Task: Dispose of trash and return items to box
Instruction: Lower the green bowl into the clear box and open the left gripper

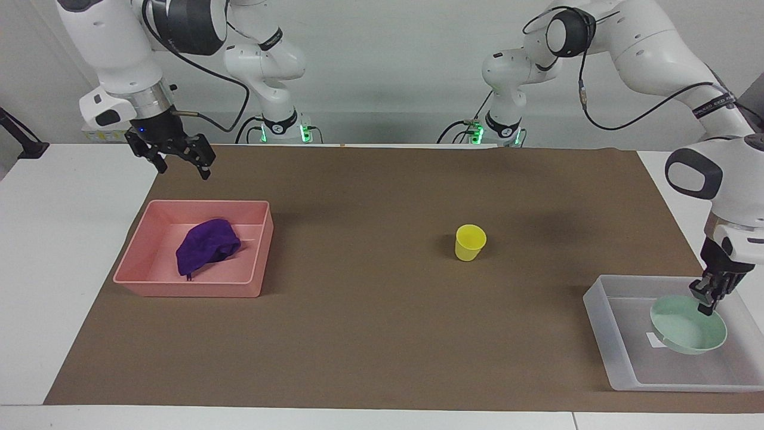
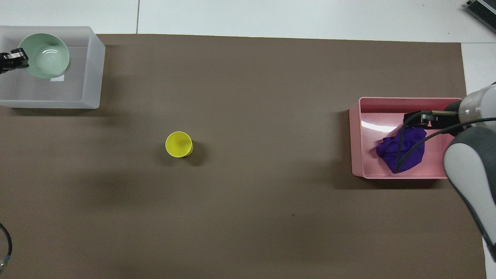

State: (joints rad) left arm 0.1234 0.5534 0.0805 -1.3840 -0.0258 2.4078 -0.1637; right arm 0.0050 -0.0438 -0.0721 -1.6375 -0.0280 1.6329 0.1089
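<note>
The purple rag (image 1: 206, 245) lies in the pink tray (image 1: 179, 289); both also show in the overhead view, rag (image 2: 410, 145) and tray (image 2: 358, 135). My right gripper (image 1: 181, 162) is open and empty, raised high over the tray; it also shows in the overhead view (image 2: 420, 119). My left gripper (image 1: 710, 297) is shut on the rim of the mint-green bowl (image 1: 688, 327) and holds it tilted, up over the translucent box (image 1: 603, 316). The bowl (image 2: 44, 54) covers part of the box's white sticker (image 2: 58, 78). The yellow cup (image 1: 470, 242) stands upright on the brown mat.
The brown mat (image 1: 358, 334) covers most of the white table. The box (image 2: 91, 69) sits at the left arm's end, the pink tray at the right arm's end. The cup (image 2: 178, 144) stands between them, closer to the box.
</note>
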